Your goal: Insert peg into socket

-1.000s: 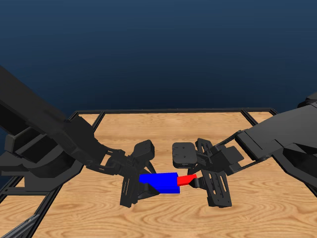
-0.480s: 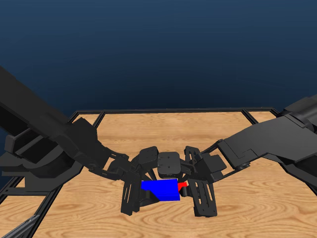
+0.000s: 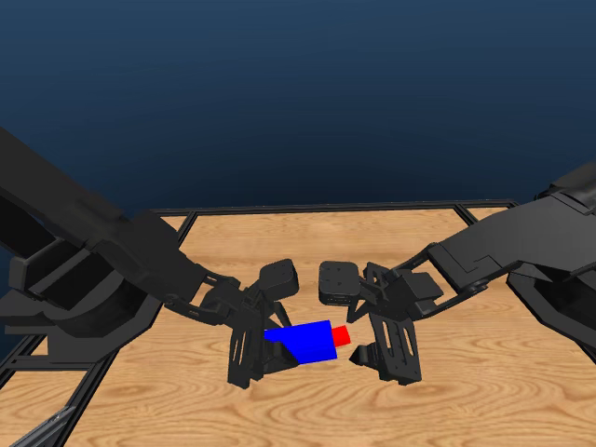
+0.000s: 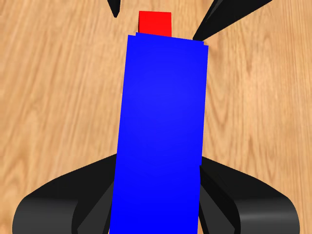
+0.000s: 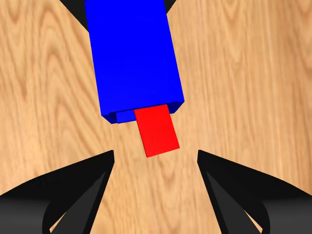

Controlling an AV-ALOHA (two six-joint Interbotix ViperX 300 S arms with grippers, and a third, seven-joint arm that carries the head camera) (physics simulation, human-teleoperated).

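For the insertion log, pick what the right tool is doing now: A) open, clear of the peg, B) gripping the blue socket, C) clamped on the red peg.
A: the right tool stands open with wood showing on both sides of the peg, whose far end sits inside the socket.

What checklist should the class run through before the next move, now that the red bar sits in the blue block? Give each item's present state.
1. Peg entered in socket: ok, only a short red end shows.
2. Peg lined up with the socket: cannot tell, it looks slightly skewed in the right wrist view.
3. Left end effector gripping the socket: ok, jaws against its sides.
4. Right end effector clear of the peg: ok, open, jaws apart.
5. Socket held off the table: cannot tell.
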